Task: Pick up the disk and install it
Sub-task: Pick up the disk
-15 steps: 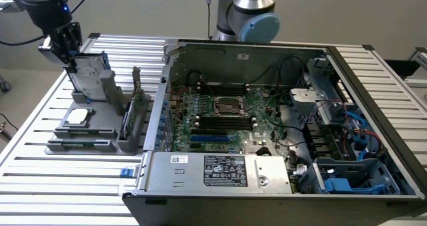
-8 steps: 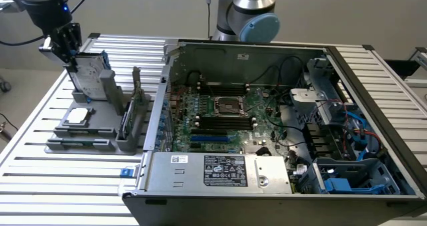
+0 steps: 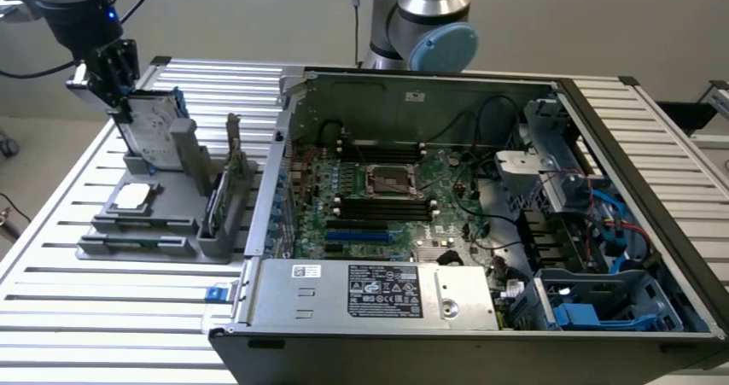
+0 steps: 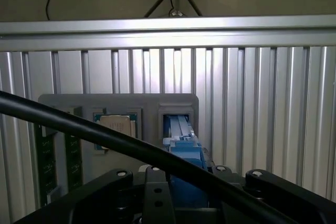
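The gripper [image 3: 118, 102] is right at the top edge of the disk [image 3: 156, 136], which stands on its side in a slot of the grey holder [image 3: 148, 231] just under the gripper. I cannot tell if the gripper is squeezing the disk or not. A small square chip [image 4: 117, 126] lies on the same holder, near the gripper and beside the disk's blue edge, and the open computer case [image 3: 456, 189] is well away from the gripper.

No text readable (label [image 3: 385, 289] seemingly illegible).
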You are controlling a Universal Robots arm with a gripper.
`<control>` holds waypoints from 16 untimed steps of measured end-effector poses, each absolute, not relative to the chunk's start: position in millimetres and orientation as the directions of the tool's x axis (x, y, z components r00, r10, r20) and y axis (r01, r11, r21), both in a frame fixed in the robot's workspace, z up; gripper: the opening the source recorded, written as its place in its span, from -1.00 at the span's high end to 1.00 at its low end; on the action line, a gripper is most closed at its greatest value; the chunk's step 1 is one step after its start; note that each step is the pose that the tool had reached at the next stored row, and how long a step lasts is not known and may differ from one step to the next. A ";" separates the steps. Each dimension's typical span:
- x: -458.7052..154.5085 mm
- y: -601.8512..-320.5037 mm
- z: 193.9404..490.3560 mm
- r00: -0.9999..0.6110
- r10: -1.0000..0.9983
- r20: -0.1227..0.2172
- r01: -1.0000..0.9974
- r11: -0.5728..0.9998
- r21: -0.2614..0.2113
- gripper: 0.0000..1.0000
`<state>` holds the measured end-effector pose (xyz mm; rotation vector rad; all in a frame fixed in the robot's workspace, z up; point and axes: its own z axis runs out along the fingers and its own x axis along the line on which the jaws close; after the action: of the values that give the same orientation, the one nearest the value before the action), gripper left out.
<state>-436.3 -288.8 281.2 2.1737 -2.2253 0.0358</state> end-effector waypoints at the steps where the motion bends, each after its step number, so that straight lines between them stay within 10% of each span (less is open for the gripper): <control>1: -436.3 -289.0 281.2 -0.023 -0.999 0.038 -1.000 0.024 0.005 0.35; 16: -436.3 -289.3 281.2 -0.023 -0.999 0.038 -1.000 0.023 0.005 0.35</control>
<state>-436.3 -289.3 281.2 2.1739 -2.2252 0.0359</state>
